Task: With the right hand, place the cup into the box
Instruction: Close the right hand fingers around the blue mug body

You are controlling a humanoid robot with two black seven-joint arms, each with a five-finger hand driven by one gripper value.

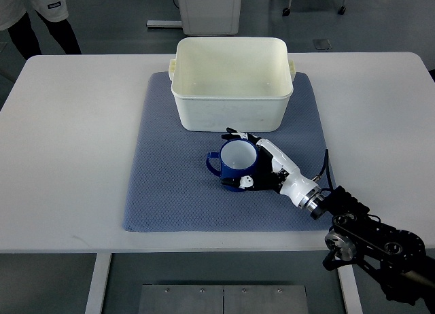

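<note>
The robot's right hand [253,166] wraps its fingers around an upright blue cup [236,162] in the middle of the mat [163,192], just before the empty box [231,113], positioned for lifting.

blue-grey mat [163,192] on white table [68,158]; person's legs [41,22] top left.

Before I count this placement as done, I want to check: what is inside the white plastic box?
The white plastic box looks empty, showing only its bare bottom. The blue cup stands outside on the blue-grey mat, gripped by the right hand.
</note>
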